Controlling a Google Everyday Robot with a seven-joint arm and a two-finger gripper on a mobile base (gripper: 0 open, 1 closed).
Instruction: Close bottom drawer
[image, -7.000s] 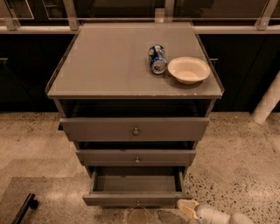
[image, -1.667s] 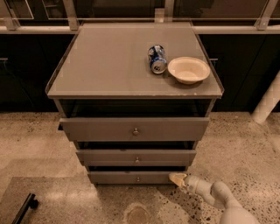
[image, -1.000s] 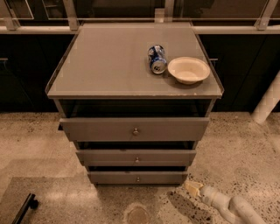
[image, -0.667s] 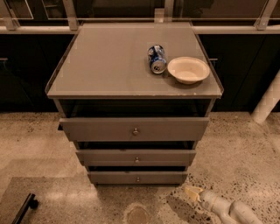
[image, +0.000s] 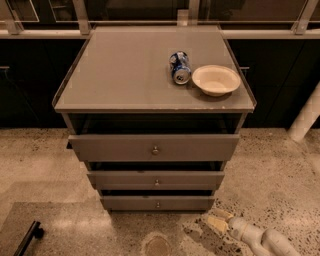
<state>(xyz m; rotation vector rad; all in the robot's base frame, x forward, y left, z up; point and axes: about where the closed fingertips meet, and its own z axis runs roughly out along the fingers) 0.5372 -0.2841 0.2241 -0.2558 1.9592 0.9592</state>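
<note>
Bottom drawer (image: 130, 202): lowest, slimmest front under bench (image: 120, 75). Was pulled out, now pushed in, slight lip left. Task judged done.
Tool (image: 218, 222): backed off drawer front, low over speckled floor (image: 280, 165) at right, touching nothing. Open or closed: open.
Fronts: flat matte grey wood, small round metal knobs (image: 158, 204).

Glossy grey cabinet top (image: 125, 75) with a raised lip. On it, right side, toward the front: a blue can (image: 180, 67) on its side, just beside a shallow cream bowl (image: 216, 79) to its right. The cabinet stands on a speckled floor (image: 50, 165). The gripper (image: 218, 222) is low over the floor, near the cabinet's front right corner, apart from it.
</note>
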